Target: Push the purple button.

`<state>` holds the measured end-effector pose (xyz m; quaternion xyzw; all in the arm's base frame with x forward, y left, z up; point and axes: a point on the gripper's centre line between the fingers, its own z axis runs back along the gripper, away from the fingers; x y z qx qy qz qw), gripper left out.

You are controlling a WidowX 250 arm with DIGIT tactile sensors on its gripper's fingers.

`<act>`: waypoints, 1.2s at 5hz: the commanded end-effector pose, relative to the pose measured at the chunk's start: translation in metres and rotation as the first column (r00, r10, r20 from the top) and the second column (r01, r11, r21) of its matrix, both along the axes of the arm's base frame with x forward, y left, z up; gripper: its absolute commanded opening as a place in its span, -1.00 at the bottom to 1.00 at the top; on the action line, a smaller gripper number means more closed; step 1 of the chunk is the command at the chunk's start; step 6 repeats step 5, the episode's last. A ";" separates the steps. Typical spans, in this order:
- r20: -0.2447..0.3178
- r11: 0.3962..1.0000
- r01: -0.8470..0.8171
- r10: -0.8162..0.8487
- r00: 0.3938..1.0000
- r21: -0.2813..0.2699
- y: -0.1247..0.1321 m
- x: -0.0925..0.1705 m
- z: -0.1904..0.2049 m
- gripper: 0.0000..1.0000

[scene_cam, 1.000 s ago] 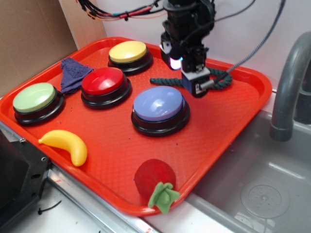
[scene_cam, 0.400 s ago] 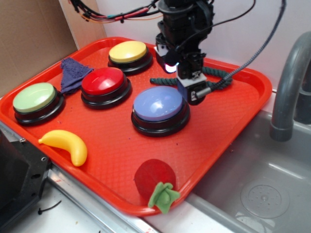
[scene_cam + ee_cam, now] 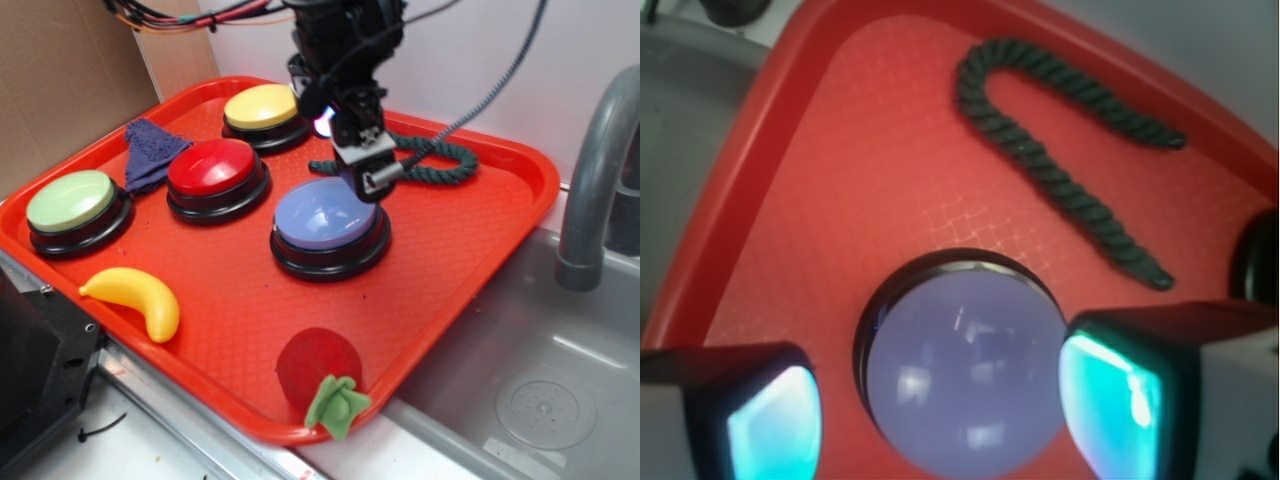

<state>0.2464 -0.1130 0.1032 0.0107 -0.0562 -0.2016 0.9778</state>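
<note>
The pincer (image 3: 366, 172) hangs open and empty over the far edge of the purple button (image 3: 328, 215), which sits mid-tray just below it; in the wrist view the dome (image 3: 965, 378) shows between the two fingers. The red tray (image 3: 480, 250) also carries red, yellow and green buttons, a dark rope (image 3: 1070, 170), a toy banana and a cloth

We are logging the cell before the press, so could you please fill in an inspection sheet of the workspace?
Surface: red tray, no spills seen.
Job's things: purple button mid-tray, cap unobstructed.
Clutter: red button, yellow button, green button, banana, strawberry, purple cloth, dark rope.
Grippers: gripper above the button's far edge, open, fingers straddling it.
Cables: bundle overhead.
Surroundings: sink, faucet, cardboard.
</note>
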 end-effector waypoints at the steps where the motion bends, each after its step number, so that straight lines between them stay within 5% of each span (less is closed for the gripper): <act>1: 0.078 0.999 -0.030 0.033 0.996 -0.039 0.004 -0.003 0.030 1.00; 6: 0.073 0.998 -0.064 0.066 0.995 -0.028 0.008 -0.017 0.053 1.00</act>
